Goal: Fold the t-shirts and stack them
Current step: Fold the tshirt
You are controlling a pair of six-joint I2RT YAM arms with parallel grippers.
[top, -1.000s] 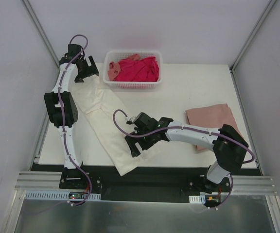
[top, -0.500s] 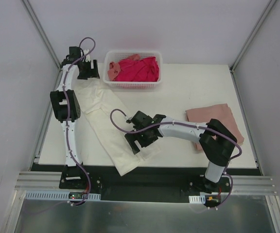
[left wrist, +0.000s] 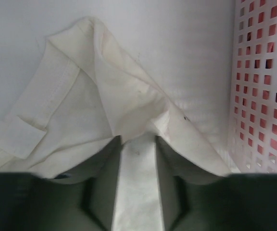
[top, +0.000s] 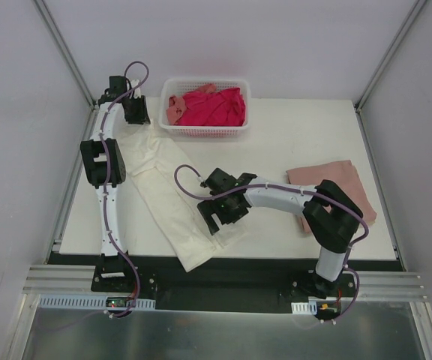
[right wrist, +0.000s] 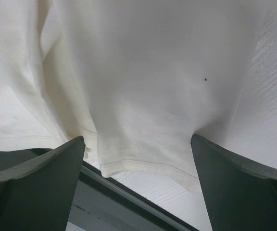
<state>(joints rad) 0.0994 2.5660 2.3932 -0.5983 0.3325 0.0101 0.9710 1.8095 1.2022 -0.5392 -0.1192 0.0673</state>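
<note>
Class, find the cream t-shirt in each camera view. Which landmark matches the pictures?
Top external: cream t-shirt, diagonal strip left of centre.
Left wrist: cream t-shirt, left and centre.
Right wrist: cream t-shirt fills most of it.
Landmark: white basket, top centre above; left wrist's right edge; not in right wrist.

Bright, even overhead light — soft shadows — wrist views blurred up close.

Cream tee (top: 163,196) partly under R gripper (top: 223,221)
</note>
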